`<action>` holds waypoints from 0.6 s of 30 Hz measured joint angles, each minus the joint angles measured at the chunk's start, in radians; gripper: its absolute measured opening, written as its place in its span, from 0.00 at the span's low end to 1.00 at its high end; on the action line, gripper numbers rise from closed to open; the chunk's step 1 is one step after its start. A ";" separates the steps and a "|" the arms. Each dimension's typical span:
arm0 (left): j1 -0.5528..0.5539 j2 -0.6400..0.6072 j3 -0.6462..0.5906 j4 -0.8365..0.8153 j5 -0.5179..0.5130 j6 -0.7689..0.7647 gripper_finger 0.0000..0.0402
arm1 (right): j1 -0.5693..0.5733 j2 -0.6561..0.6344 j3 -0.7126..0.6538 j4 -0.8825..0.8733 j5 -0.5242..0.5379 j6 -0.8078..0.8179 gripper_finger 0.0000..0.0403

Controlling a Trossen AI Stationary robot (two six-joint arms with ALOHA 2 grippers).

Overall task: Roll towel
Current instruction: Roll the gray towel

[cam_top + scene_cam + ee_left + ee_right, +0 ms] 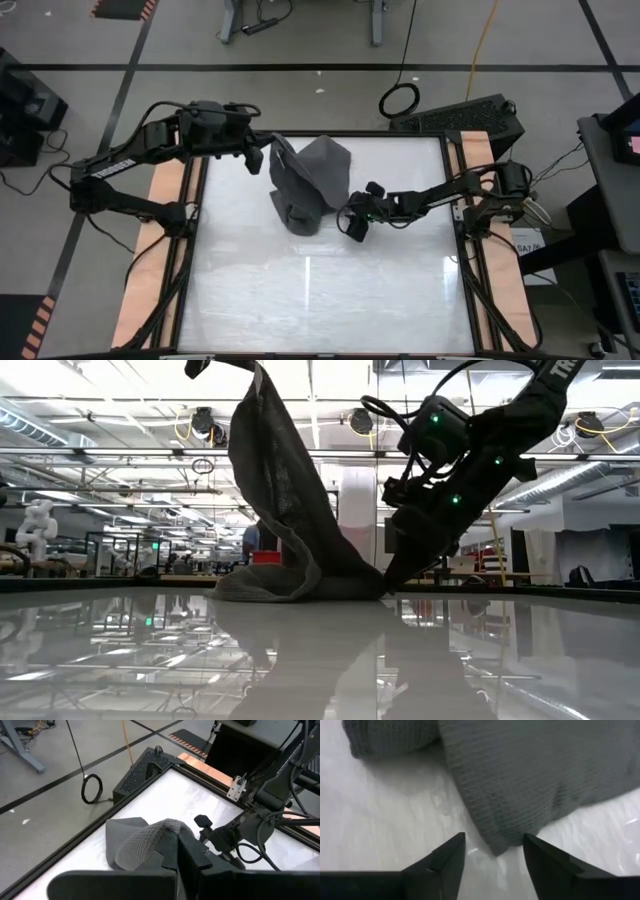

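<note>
Left gripper (262, 152) raised at table's (380, 290) 11 o'clock, arm stretched in, fingers clamped on towel (305, 185) edge. Towel drapes from there to heap near 12 o'clock. Right gripper (352, 226) low at heap's 4 o'clock, fingers (445, 857) wide apart, straddling towel corner.

One towel (308, 180): a single dark grey cloth, the only fabric on the counter (320, 300). Two arms, each with one gripper: the left gripper (262, 152) with the towel's top pinched in it, the right gripper (352, 226) with the towel's lower corner just ahead of its parted fingers. One black ring (400, 99) on the floor beyond them.
</note>
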 joint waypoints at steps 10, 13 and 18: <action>0.001 0.000 0.000 0.000 -0.003 -0.001 0.00 | -0.014 -0.002 0.001 -0.002 -0.006 -0.023 0.14; 0.001 0.000 0.000 0.000 -0.003 -0.001 0.00 | -0.021 -0.002 0.001 -0.002 -0.010 -0.016 0.03; 0.001 0.000 0.000 0.000 -0.003 -0.001 0.00 | -0.028 -0.020 0.018 -0.043 -0.047 0.003 0.01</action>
